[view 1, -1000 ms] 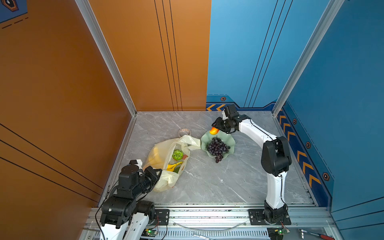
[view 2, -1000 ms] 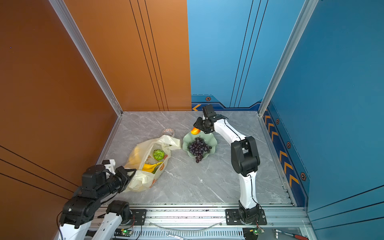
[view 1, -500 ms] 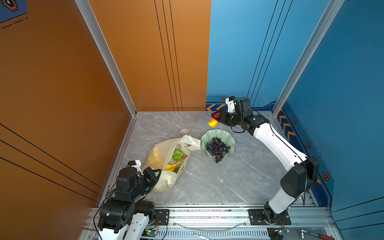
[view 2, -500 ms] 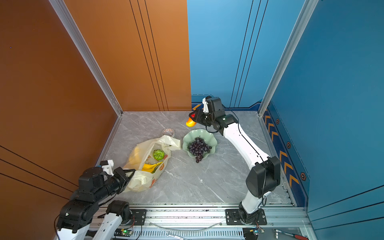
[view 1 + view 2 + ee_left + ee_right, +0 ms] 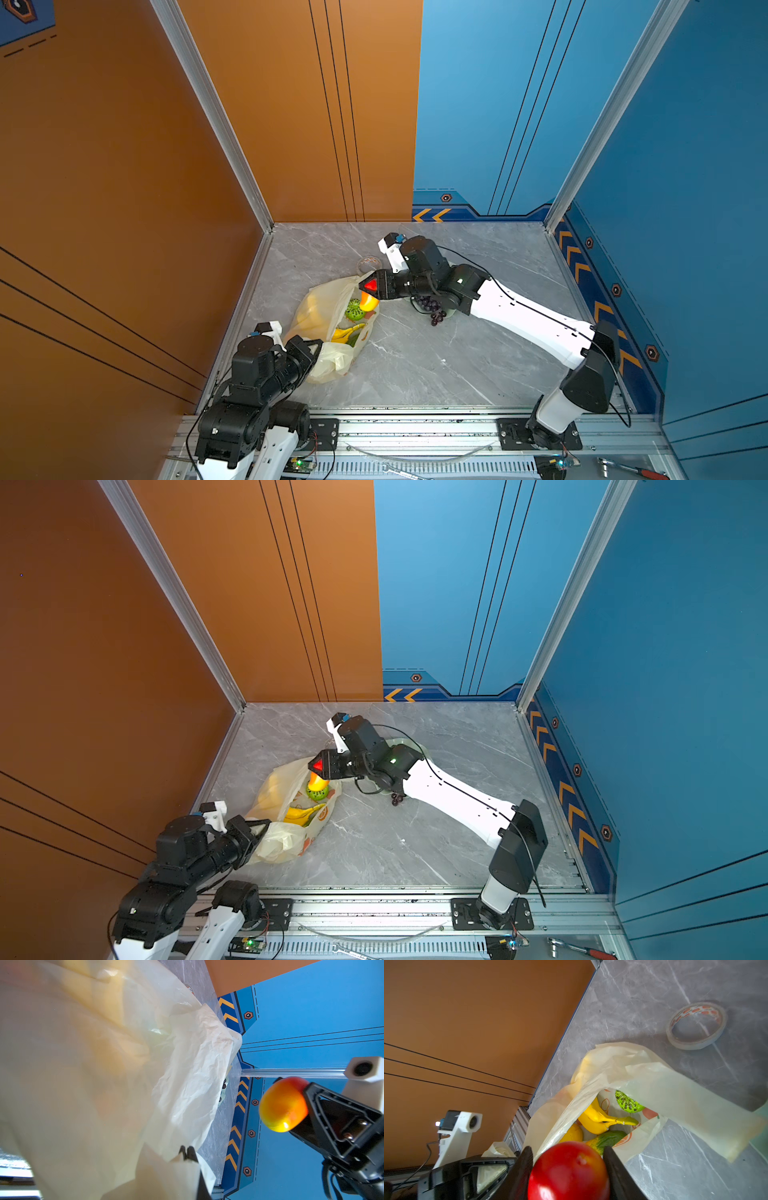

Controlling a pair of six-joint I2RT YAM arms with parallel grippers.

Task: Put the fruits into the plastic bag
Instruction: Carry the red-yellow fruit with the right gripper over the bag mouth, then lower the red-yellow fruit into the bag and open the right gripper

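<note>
We find the plastic bag (image 5: pixel 316 305) lying on the table (image 5: pixel 457 365), left of centre, its mouth opening to the right. In it lie the banana bunch (image 5: pixel 348 332) and, farther back, the patterned ball (image 5: pixel 354 309). The right gripper (image 5: pixel 370 295) holds a round fruit (image 5: pixel 369 303) over the mouth, above that ball. The left gripper (image 5: pixel 316 345) pinches the bag's near end. The tape roll (image 5: pixel 370 262) lies just beyond the bag's far end. The dish (image 5: pixel 417 746), with grapes (image 5: pixel 429 306) in it, stands right of the bag.
</note>
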